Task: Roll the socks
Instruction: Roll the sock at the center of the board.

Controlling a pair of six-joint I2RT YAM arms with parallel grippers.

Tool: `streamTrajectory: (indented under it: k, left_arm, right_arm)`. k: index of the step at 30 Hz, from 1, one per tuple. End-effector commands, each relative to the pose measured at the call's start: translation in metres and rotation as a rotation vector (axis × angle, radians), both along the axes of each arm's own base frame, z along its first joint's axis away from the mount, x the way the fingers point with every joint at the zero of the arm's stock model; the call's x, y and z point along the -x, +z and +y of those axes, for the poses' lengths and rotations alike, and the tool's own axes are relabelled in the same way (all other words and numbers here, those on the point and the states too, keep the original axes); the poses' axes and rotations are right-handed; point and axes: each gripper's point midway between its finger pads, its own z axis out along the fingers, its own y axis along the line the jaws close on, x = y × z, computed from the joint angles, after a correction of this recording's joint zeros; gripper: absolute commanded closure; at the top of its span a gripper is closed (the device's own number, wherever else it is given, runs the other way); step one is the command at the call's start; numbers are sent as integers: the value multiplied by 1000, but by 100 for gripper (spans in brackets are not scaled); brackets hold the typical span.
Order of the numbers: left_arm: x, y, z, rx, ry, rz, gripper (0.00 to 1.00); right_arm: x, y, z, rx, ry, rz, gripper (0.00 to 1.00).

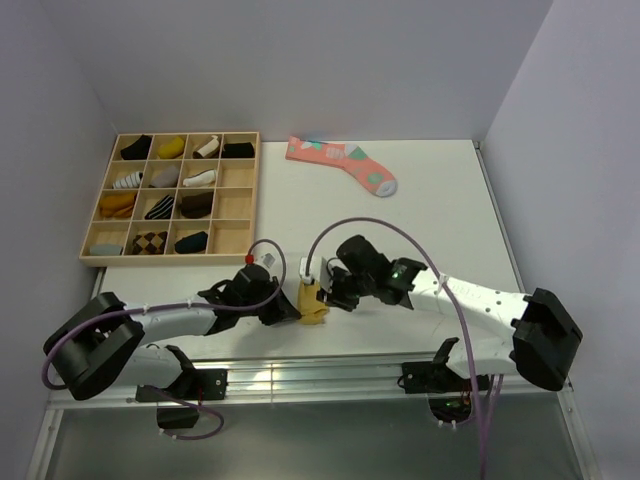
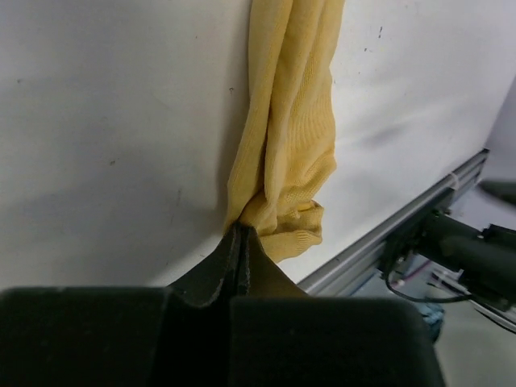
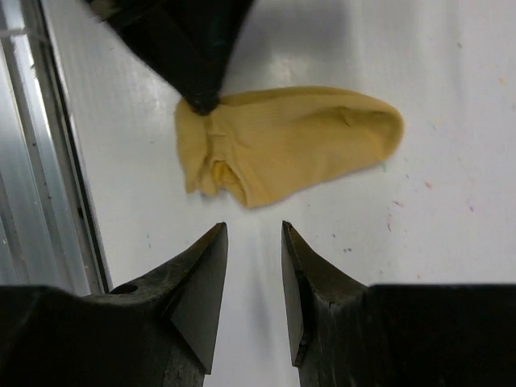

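A mustard-tan sock [image 3: 298, 141] lies flat on the white table [image 1: 430, 200], close to its near edge and between the two arms. The left gripper [image 2: 240, 242] has its jaws clamped together on the bunched end, which looks like the cuff. The right gripper [image 3: 254, 274] hovers above, jaws apart and empty. The knit is soft, limp and finely ribbed, rounded at the toe and puckered at the pinch. A tight roll probably needs the right gripper to anchor the toe while the left turns the cuff over evenly.
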Motion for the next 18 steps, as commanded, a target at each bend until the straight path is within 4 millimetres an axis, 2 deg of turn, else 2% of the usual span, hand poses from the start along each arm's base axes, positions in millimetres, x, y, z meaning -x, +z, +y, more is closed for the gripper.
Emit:
streamTrajectory:
  k: [1,2,5,9,10,18]
  left_arm:
    - [8,12,-8,98,-30,71,100]
    - [9,10,-6,98,-32,80,100]
    - [10,9,-5,112,-27,112,100]
    - [12,7,-8,135,-22,154,100]
    - [11,7,-9,142,-21,155,100]
    - [11,3,-12,160,-17,185,100]
  right_arm:
    - [-1,10,12,-35,87,-207,59]
    - [1,15,14,-47,113,-247,59]
    - [15,13,19,-49,169,-288,59]
    - [34,1,24,-30,232,-329,59]
    - [45,-3,29,-28,268,-334,59]
    - [66,-25,33,28,354,-421,59]
